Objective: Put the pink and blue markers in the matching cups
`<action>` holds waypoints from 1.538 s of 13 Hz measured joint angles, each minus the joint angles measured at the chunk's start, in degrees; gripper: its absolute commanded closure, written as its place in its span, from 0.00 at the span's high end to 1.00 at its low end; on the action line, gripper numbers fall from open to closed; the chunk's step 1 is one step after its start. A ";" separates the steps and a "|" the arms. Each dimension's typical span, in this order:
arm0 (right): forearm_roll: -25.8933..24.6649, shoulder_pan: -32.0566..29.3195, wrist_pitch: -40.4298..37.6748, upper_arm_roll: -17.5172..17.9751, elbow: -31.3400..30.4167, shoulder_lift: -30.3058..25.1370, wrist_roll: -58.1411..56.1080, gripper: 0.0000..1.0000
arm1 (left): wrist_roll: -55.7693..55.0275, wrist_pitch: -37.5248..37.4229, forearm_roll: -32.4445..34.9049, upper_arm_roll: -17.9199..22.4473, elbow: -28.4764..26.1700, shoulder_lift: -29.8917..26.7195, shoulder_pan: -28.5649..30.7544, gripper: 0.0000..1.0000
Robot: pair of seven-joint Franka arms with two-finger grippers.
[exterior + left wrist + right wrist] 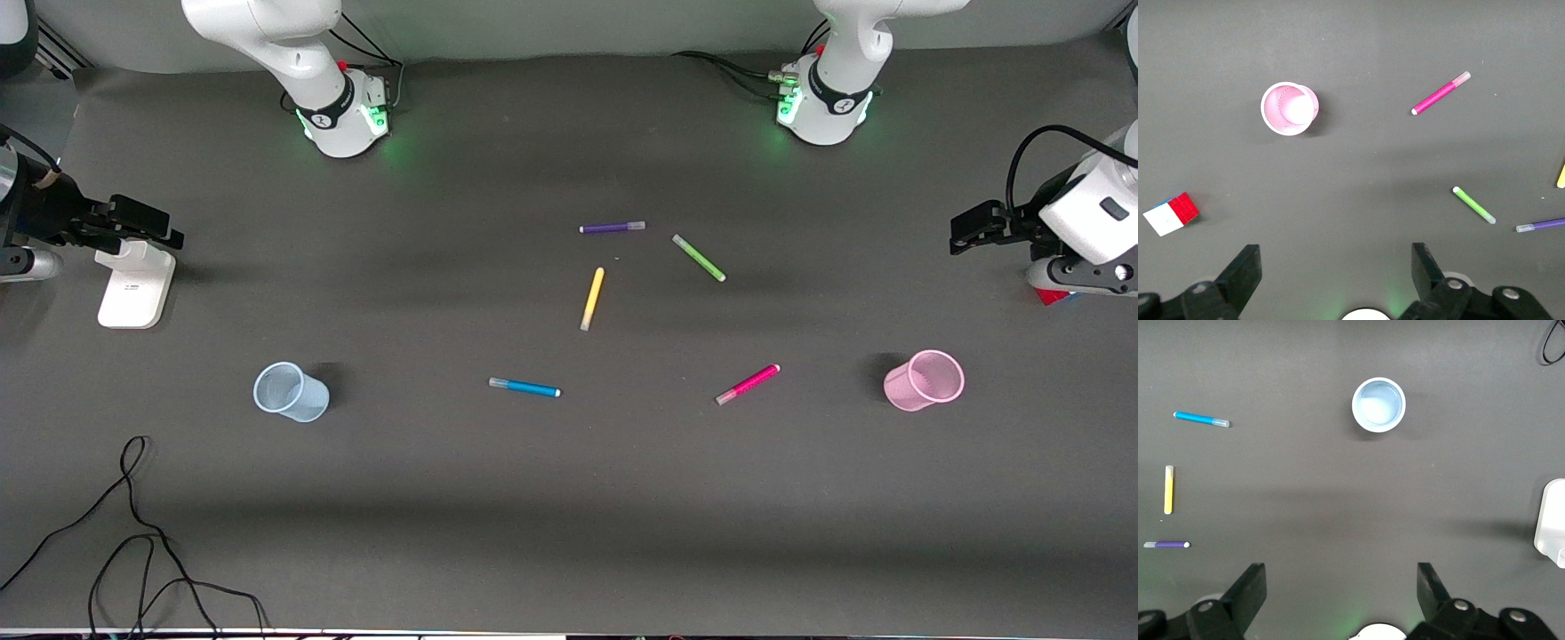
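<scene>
Loose black cable (133, 533) lay coiled nearest the camera on the dark grey cloth-covered table (569, 498), toward the right arm's end. Nothing had yet been picked up, and both arms waited high at the table's ends. The left gripper (1335, 267) hung with its jaws spread and empty over the cloth near the small translucent light-pink plastic cup (924, 380); the right gripper (1341, 587) hung likewise released and empty near the small translucent pale-blue plastic cup (290, 392). Both cups stood upright and empty.

To do the first pick well, each arm would probably best take the pen closest to its own cup: the left arm the thin magenta-pink marker (748, 384), the right arm the thin cyan-blue marker (524, 388). Jaws should straddle the barrel crosswise at mid-length, then tip it upright over the rim.

Counted: two cups, five pens lying flat and well apart, the other three being a yellow pen (592, 299), a green pen (699, 258) and a purple pen (613, 228), all farther from the camera. One white stand (135, 283) and one colour-faced puzzle cube (1171, 214) sat at the ends.
</scene>
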 measured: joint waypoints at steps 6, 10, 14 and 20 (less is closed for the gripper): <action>-0.11 -0.01 -0.14 0.40 1.40 0.01 0.00 1.00 | 0.00 0.00 0.00 0.01 0.00 0.00 0.00 1.00; -2.87 -0.07 -0.92 3.54 1.29 0.08 0.04 1.00 | 0.00 0.00 0.00 0.03 0.00 0.00 0.00 1.00; -3.69 -0.07 -1.08 4.54 0.18 0.01 0.04 1.00 | 0.00 0.00 -0.01 0.10 0.00 0.00 0.00 1.00; -3.72 -0.72 -1.08 4.26 -0.89 0.33 0.04 1.00 | 0.10 0.36 -0.05 0.00 1.35 0.62 -0.42 1.00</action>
